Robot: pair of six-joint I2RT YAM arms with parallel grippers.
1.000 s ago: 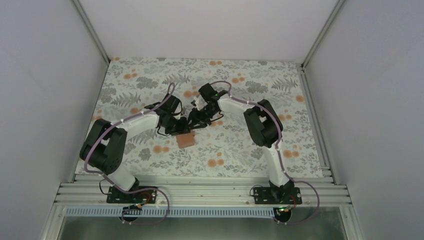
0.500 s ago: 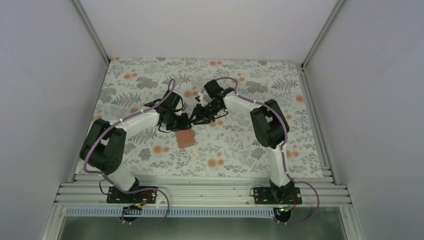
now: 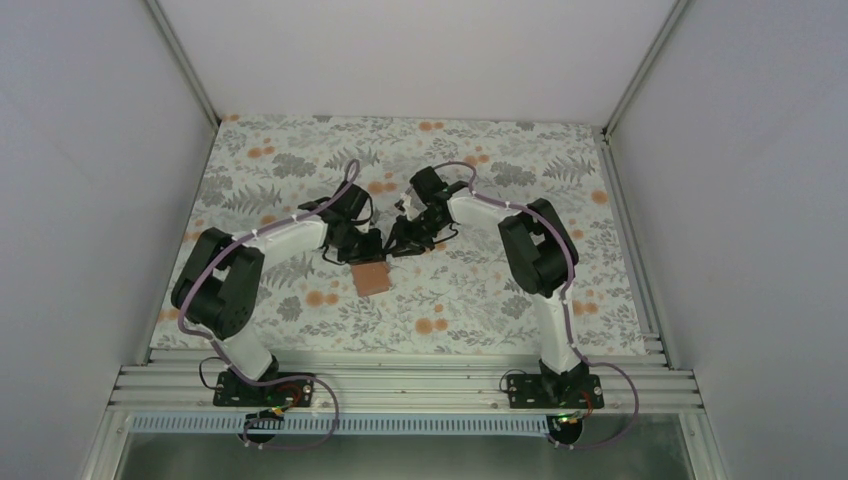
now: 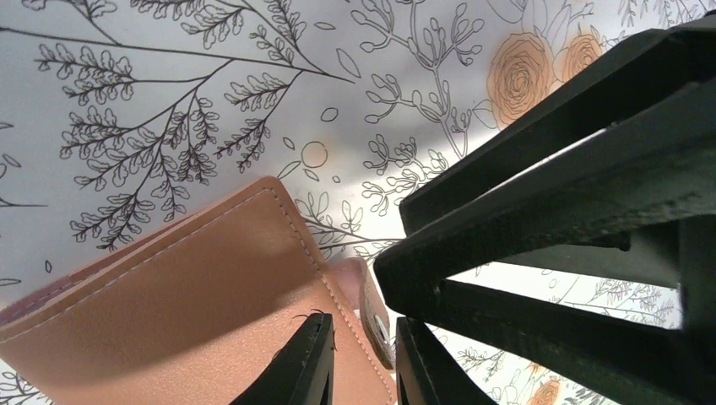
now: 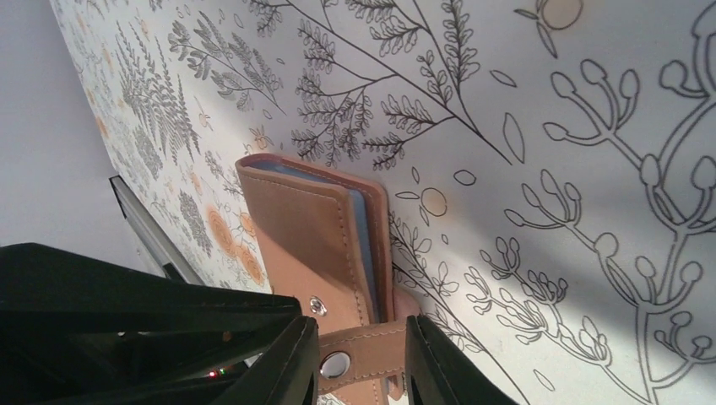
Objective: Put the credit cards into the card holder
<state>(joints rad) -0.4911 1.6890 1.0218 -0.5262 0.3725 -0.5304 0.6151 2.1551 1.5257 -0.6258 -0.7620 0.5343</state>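
Card holder (image 3: 372, 279) lies flat on the floral cloth (image 3: 480, 300), mid-table, with both claws at its snap end.
It is probably light, supple and slightly slick, and the snap strap (image 5: 338, 364) looks the surest hold. The strap sits between the right claw's (image 5: 350, 371) fingers and the holder's corner between the left claw's (image 4: 363, 367). Whether either pinches, I cannot tell.
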